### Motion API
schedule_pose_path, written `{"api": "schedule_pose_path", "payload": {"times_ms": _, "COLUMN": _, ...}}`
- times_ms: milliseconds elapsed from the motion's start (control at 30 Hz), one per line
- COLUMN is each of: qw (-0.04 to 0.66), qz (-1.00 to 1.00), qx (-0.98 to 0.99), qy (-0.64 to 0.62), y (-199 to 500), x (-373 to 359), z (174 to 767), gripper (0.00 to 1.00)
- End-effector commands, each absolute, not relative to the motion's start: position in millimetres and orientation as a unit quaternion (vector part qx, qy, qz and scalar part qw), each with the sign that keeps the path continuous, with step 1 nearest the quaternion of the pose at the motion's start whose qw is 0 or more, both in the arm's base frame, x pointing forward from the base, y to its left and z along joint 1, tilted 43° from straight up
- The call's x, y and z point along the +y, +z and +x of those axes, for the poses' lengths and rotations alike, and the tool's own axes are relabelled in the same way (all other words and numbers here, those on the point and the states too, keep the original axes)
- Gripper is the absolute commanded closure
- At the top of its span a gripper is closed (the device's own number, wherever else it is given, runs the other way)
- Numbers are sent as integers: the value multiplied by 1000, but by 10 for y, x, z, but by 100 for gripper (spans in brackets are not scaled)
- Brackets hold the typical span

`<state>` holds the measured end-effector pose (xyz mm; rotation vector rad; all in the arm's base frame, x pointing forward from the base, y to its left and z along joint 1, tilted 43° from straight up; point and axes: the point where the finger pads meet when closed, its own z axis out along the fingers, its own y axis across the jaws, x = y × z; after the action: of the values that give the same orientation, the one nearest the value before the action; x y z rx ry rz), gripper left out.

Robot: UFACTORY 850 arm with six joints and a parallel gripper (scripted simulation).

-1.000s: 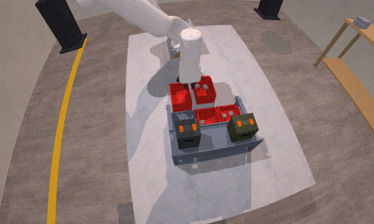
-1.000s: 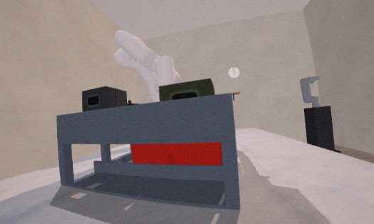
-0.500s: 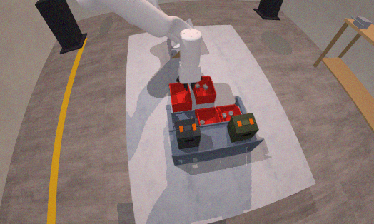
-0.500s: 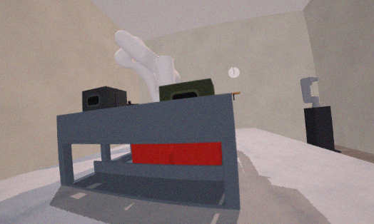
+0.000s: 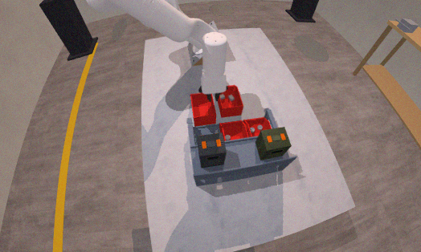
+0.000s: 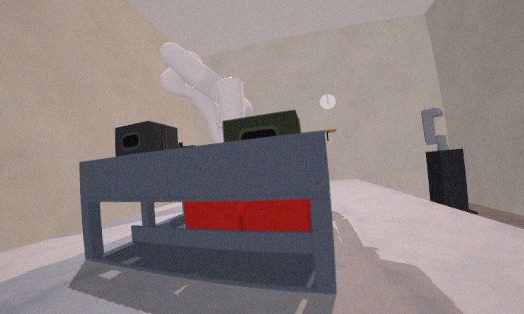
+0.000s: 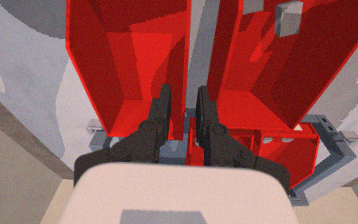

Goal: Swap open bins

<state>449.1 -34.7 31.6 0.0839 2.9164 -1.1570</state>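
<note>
The empty red bin (image 5: 203,109) (image 7: 150,55) stands in front of the grey shelf (image 5: 243,154) (image 6: 198,175), on the left; whether its whole base is flat on the table is hidden. The red bin with grey parts (image 5: 232,107) (image 7: 250,106) stands to its right across a narrow gap. The left place in the shelf (image 5: 206,130) holds no bin. My gripper (image 5: 214,97) (image 7: 184,97) is partly open and holds nothing. In the wrist view one finger appears over the empty bin's inside, the other over the gap; contact cannot be told.
Two more red bins, a middle one (image 5: 234,129) and a right one (image 5: 258,125), sit in the shelf with small parts. A dark grey case (image 5: 212,156) (image 6: 145,139) and a green case (image 5: 273,144) (image 6: 260,125) stand on the shelf's top board.
</note>
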Motion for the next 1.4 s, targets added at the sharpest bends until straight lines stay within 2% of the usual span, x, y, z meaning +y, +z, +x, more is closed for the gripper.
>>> {"api": "schedule_pose_path", "payload": {"times_ms": 0, "qw": 2, "qz": 27, "qx": 929, "qy": -368, "y": 319, "x": -342, "z": 4498, "gripper": 74}}
{"api": "schedule_pose_path", "payload": {"times_ms": 1367, "qw": 2, "qz": 27, "qx": 929, "qy": -368, "y": 168, "x": -484, "z": 4495, "gripper": 74}}
